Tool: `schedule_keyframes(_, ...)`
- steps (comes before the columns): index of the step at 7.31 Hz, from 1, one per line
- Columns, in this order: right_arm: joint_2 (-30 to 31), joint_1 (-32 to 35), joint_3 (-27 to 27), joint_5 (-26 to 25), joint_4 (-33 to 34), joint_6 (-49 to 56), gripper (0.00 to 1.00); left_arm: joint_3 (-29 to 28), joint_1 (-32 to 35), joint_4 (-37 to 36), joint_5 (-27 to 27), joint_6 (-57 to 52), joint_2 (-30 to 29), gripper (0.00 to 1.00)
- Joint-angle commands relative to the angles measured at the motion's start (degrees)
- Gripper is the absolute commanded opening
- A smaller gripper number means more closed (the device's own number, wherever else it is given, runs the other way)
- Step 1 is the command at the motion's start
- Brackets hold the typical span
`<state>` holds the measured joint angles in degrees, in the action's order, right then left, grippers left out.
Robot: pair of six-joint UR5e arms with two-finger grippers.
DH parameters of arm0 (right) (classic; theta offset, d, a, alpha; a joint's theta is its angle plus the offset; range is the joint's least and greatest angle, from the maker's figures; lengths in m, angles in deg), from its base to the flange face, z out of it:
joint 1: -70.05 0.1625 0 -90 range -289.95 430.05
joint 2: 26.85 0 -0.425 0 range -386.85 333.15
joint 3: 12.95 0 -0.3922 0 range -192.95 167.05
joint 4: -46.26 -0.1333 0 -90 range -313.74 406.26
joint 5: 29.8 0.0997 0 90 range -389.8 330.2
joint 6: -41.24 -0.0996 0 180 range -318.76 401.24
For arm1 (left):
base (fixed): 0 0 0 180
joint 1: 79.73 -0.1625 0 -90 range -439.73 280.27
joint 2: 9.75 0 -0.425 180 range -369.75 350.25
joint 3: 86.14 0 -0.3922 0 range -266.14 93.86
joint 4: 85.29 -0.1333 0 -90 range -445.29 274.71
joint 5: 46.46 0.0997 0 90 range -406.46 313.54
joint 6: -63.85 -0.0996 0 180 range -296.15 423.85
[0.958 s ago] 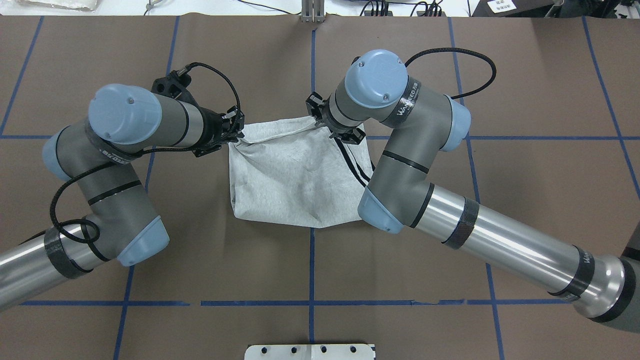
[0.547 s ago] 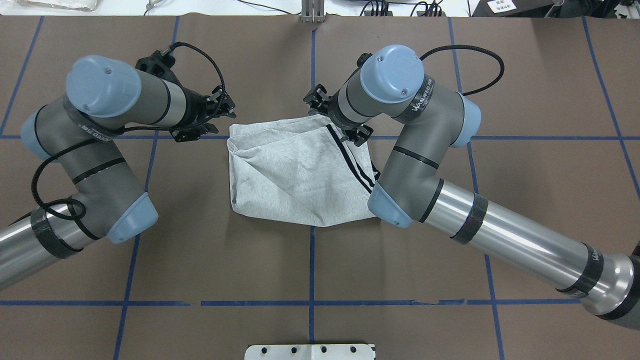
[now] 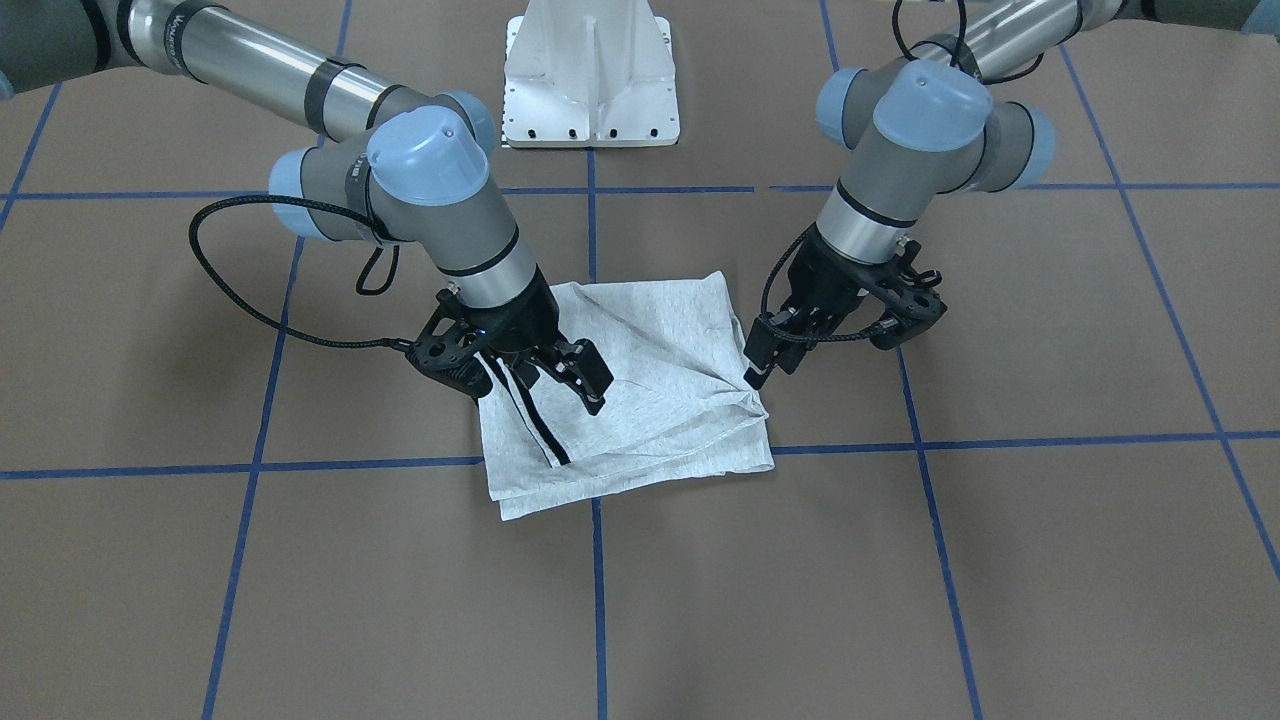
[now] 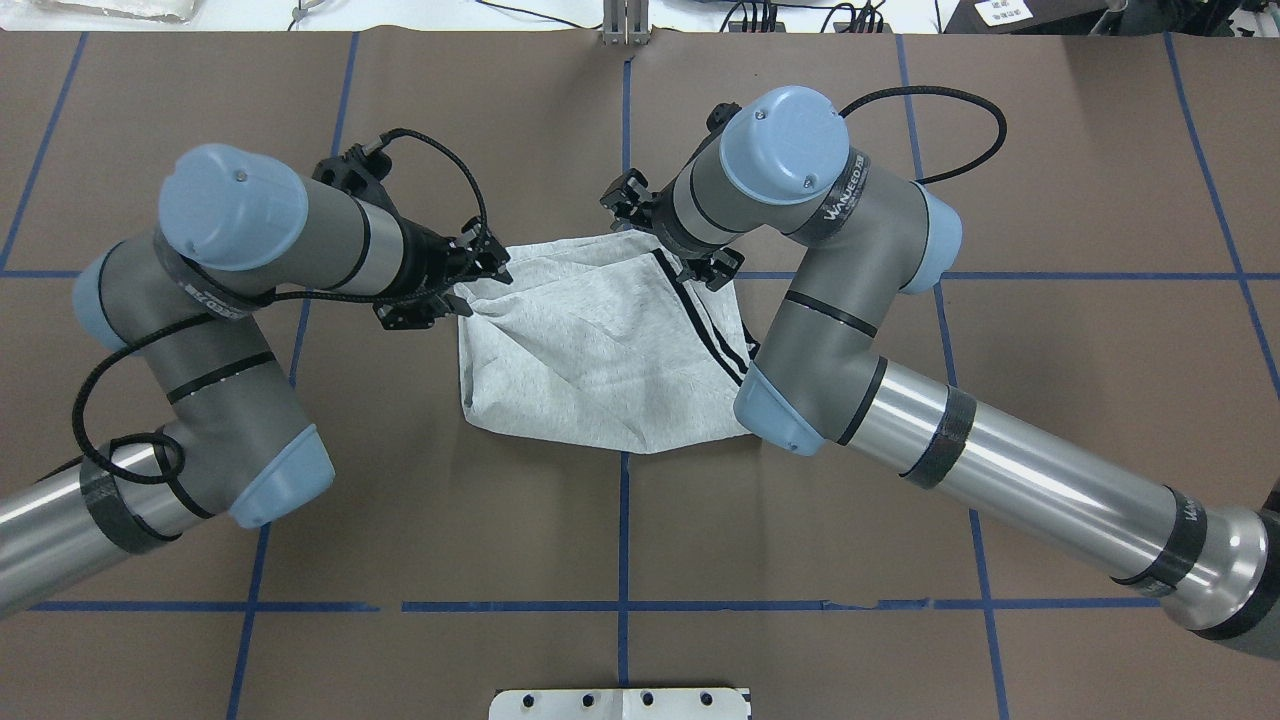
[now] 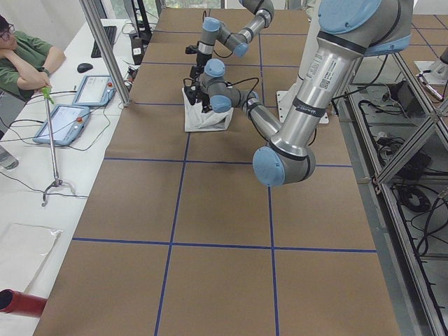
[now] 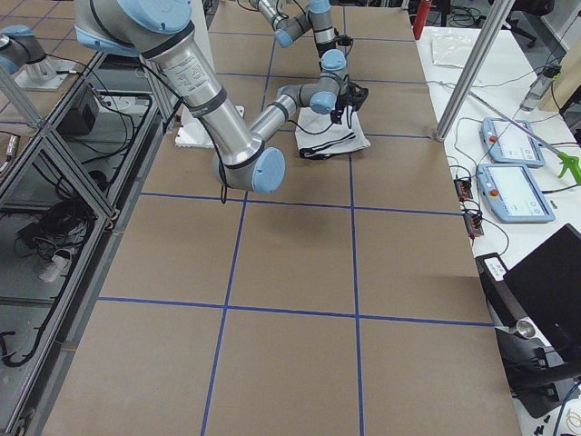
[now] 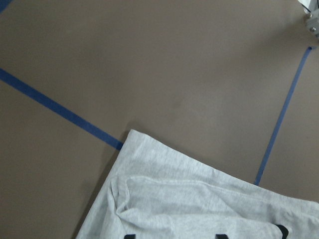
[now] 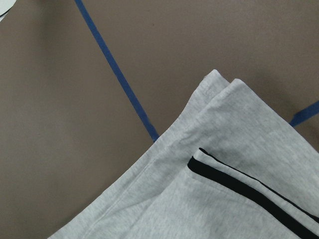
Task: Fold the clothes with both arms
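The grey T-shirt (image 4: 590,340) lies folded into a rough square at the table's middle, plain side up. Its black-striped cuff (image 4: 715,330) shows along the edge near the right arm. My left gripper (image 4: 480,285) points down at the shirt's far left corner (image 3: 752,392), fingers slightly apart, nothing held. My right gripper (image 3: 535,385) hovers open over the far right part of the shirt (image 3: 650,400), straddling the cuff stripes (image 3: 535,420). The left wrist view shows a shirt corner (image 7: 199,199) on brown table. In the right wrist view I see doubled layers and the stripes (image 8: 249,179).
Blue tape lines (image 4: 622,520) grid the brown table. The white pedestal (image 3: 590,70) stands at the robot's side. At the far side bench a seated person (image 5: 28,59) is beside tablets (image 5: 66,119) and a metal post (image 5: 105,49).
One second ago the left gripper was nearly closed at the shirt's far edge and the right gripper was part open. They then opened wider. The left gripper pulled back to the left and has now returned to the far left corner.
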<state>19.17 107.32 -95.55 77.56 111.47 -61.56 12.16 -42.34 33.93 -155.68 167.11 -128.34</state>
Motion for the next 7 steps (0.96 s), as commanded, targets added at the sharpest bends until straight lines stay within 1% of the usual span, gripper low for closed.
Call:
schedule_keyframes(1, -0.05, 0.00, -0.02, 0.14, 0.00, 0.85, 1.00, -0.38, -4.67, 3.28, 0.23, 1.94, 0.02, 0.61)
schedule_keyframes(2, -0.05, 0.17, -0.11, 0.31, 0.00, 1.03, 1.00, -0.65, -5.91, 3.56, 0.24, 1.60, 0.80, 0.60)
schedule_keyframes(3, 0.03, 1.13, -0.11, 2.49, 0.26, 1.12, 1.00, -2.83, -6.01, 3.65, 0.32, 1.43, 0.55, 0.60)
schedule_keyframes(4, 0.12, 2.10, -0.28, 4.16, 0.35, 1.55, 1.00, -3.29, -6.10, 3.66, 0.32, 1.08, 0.98, 0.59)
schedule_keyframes(7, 0.47, 2.81, -0.28, 4.71, 0.53, 2.35, 1.00, -3.47, -6.62, 2.95, 0.59, 1.07, 2.65, 0.57)
